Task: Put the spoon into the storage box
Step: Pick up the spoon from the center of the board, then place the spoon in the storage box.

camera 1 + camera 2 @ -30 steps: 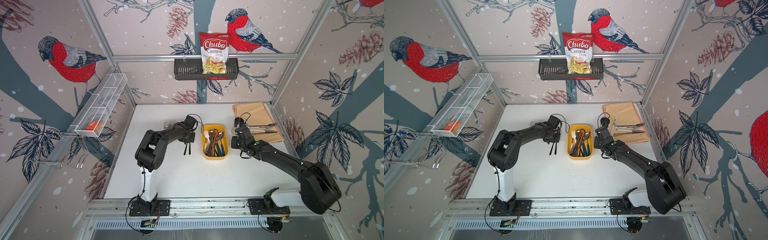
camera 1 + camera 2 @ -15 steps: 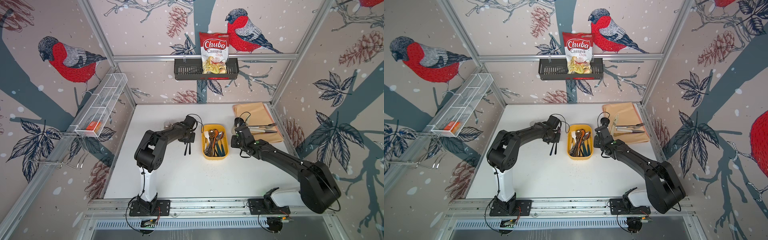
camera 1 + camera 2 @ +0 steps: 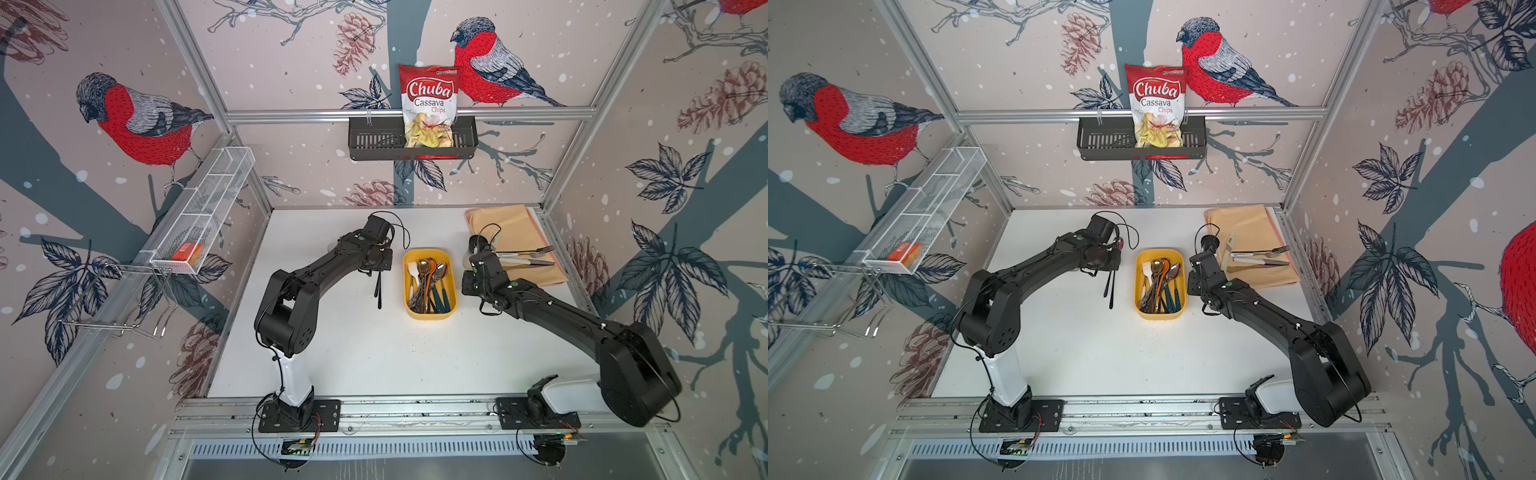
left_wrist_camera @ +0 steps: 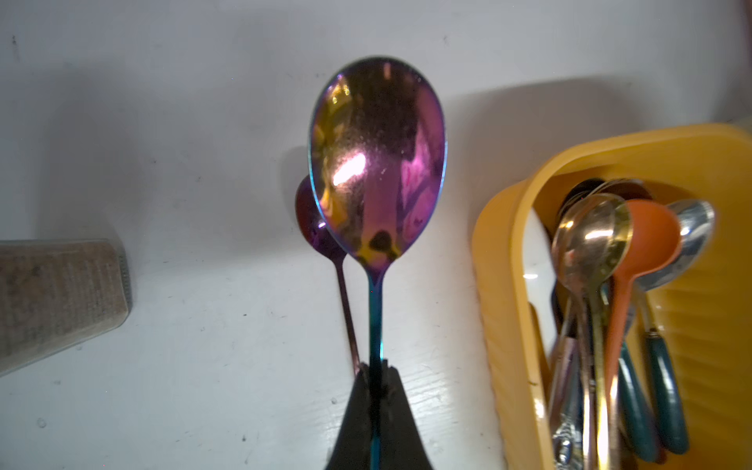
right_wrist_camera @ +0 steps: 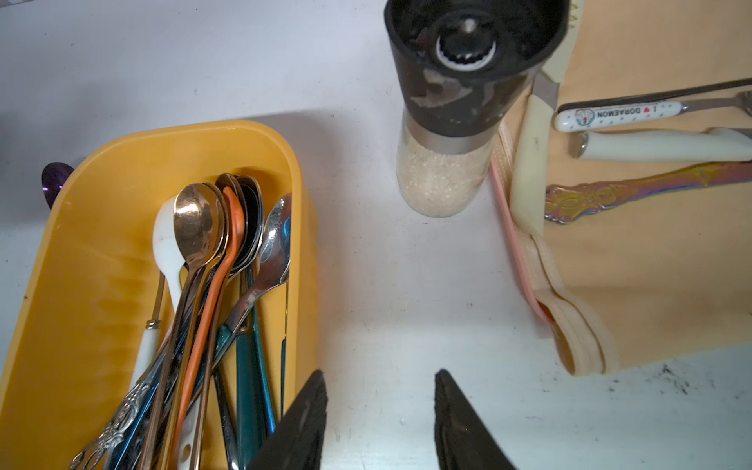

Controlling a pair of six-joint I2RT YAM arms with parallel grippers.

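The left arm has risen: left gripper (image 4: 376, 390) pinches the spoon (image 4: 377, 158) beside the storage box (image 4: 504, 260); carry it level across. Right gripper (image 5: 380, 411) is spread.

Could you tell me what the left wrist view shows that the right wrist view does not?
Only the left wrist view shows the left gripper shut on the iridescent spoon, held above the white table, with a smaller purple spoon behind it.

Only the right wrist view shows the open right gripper, the grinder and cutlery on the peach cloth.

Both show the yellow storage box holding spoons.
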